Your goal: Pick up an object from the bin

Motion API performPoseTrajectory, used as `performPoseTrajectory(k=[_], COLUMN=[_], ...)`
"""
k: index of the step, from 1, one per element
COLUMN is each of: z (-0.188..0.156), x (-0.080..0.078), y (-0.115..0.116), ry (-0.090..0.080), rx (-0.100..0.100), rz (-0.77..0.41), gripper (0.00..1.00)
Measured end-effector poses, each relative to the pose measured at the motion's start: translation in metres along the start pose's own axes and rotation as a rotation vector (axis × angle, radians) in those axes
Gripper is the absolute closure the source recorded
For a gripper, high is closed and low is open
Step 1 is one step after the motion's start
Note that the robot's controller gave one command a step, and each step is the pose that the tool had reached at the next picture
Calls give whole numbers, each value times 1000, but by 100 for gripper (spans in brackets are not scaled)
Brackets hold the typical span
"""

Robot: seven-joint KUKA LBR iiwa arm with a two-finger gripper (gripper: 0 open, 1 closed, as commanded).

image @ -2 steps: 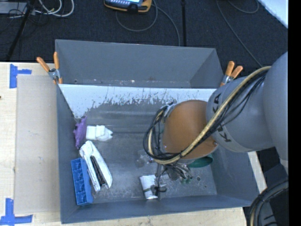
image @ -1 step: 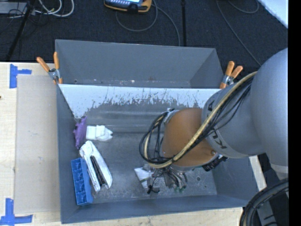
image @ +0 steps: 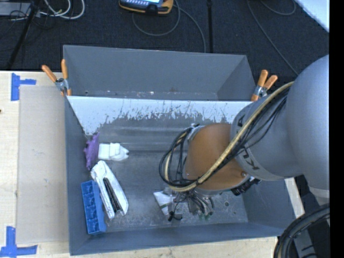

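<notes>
Grey arm [image: 306,128] up front, big and close, reaching in from the right over the bin [image: 156,85], with its orange cover [image: 215,155] and a loop of black cables [image: 172,165] hanging over the middle. Below that, the claw [image: 188,208] sits low by the front wall, right of centre, down near the bin floor. Spread or pressed together? I cannot tell; the cover and cables crowd it. Just beside it, on the camera's left, lies a small white crumpled scrap [image: 161,199], and that looks like the nearest candidate for the pick. Whether the claw touches it, I can't say.

Over on the left side, well apart from the action: a purple thing [image: 91,150] near the wall, a white lump [image: 114,152] touching it, a white packet [image: 110,190] with a dark strip on it, and a blue ridged block [image: 92,208] along the left wall just beside the packet.

My read: this is the approach to a grasp, nothing lifted yet. To do it well, the claw should sit centred over the scrap rather than beside it, go straight down and close gently, since the scrap looks light and soft. It must keep clear of the front wall. Then a straight lift, so the cables drag nothing along.
</notes>
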State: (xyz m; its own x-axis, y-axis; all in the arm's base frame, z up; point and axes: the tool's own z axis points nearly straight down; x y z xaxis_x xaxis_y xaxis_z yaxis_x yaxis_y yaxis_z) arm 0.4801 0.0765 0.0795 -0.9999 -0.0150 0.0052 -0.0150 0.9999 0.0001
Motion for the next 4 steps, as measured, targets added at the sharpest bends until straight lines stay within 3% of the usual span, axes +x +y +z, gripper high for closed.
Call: performPoseTrajectory(k=[1, 2, 3, 4], z=[-3, -47, -80, -152], x=[6, 7, 1, 11], y=[2, -4, -24, -17], ry=[2, 9, -2, 9], rx=[0, 1, 0, 1], rz=[7, -12, -27, 0], gripper=[100, 100, 100, 100])
